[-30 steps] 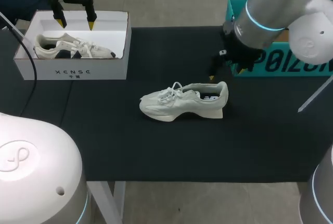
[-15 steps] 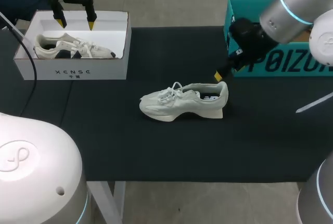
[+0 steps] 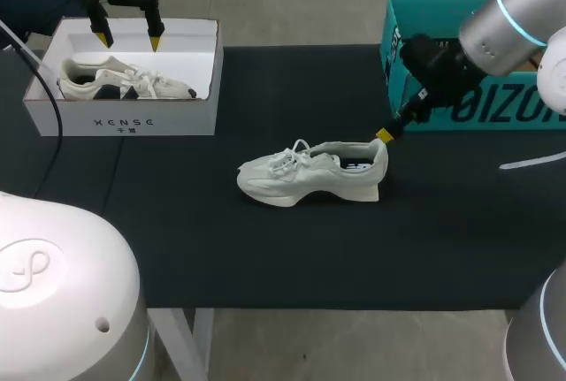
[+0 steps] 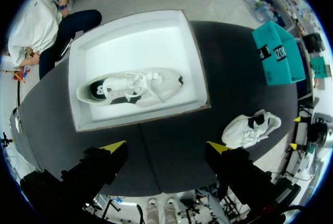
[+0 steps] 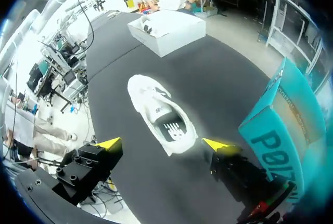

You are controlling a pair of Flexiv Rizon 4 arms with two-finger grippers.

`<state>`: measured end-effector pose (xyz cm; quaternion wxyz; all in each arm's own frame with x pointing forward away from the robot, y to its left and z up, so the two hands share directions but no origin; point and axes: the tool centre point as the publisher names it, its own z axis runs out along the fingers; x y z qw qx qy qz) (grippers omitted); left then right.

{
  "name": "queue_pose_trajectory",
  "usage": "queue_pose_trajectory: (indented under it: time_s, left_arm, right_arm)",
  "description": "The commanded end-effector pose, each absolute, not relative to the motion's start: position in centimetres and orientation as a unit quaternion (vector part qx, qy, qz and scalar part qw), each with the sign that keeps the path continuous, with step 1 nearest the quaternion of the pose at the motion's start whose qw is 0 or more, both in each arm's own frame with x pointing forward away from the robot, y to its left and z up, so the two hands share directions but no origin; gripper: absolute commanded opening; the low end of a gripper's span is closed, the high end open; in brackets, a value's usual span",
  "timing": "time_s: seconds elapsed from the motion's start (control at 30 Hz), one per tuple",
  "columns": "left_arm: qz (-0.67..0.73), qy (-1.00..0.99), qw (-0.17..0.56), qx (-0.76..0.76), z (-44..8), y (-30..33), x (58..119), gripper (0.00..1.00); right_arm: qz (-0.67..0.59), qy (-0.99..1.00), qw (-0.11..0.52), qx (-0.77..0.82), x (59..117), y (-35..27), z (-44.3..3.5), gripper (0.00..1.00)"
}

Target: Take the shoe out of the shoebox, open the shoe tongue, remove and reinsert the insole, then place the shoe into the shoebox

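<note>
The pale cream lace-up sneaker (image 3: 309, 173) stands upright on the black table mat (image 3: 221, 248) near the middle, toe left and heel right, where it stood a second ago. The right gripper (image 5: 162, 144) has swung right and dropped, so one yellow tip now sits just beside the heel collar. Its fingers are spread wide and hold nothing. It is probably lining up for the tongue or insole step.

At the far left, the left gripper (image 3: 129, 42) has not moved. It hangs wide open and empty over the white cardboard shoebox (image 3: 124, 120), which holds a second pale sneaker (image 3: 124, 80). A teal cardboard box (image 3: 478, 111) stands at the far right.
</note>
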<state>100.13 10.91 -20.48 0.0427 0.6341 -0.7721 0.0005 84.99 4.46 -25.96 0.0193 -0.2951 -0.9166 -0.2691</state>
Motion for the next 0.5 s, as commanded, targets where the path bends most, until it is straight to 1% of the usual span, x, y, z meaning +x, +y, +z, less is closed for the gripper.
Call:
queue_pose_trajectory:
  time_s: [0.03, 0.23, 0.5]
  left_arm:
    - [0.001, -0.772, 0.042, 0.634, -20.51, 10.90, 100.05, 1.00]
    - [0.001, -0.772, 0.042, 0.634, -20.51, 10.90, 100.05, 1.00]
    - [0.001, -0.772, 0.042, 0.634, -20.51, 10.90, 100.05, 1.00]
  right_arm:
    - [-0.312, -0.929, 0.009, -0.200, 84.86, 2.48, -26.40, 1.00]
    - [-0.323, -0.944, 0.036, -0.054, 84.82, 1.66, -25.97, 1.00]
    - [-0.323, -0.944, 0.036, -0.054, 84.82, 1.66, -25.97, 1.00]
